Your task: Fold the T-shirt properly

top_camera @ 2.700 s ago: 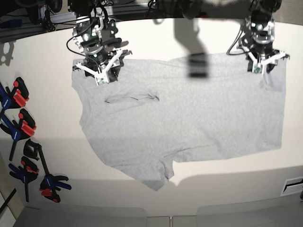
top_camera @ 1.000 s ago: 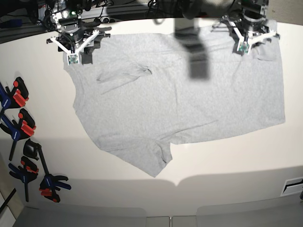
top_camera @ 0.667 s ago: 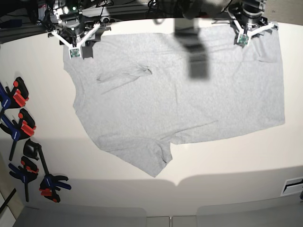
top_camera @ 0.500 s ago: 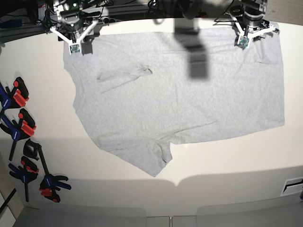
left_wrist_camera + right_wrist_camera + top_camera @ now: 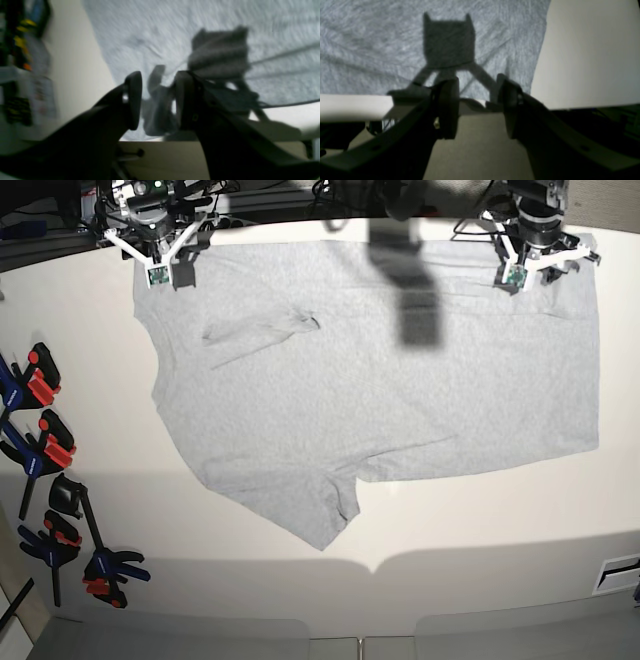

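Lying flat (mostly): T-shirt [image 5: 380,380] | left tool [image 5: 156,100] parted | right tool [image 5: 476,110] parted

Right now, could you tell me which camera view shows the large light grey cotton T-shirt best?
The base view: it shows the whole large light grey cotton T-shirt spread on the table, sleeve and hem included. The left wrist view shows only blurred fabric beyond its gripper; the right wrist view shows one broad patch of the shirt.

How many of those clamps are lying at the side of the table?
4, in a column along the base view's left edge: top clamp, second, third, bottom. Overlaps may hide more.
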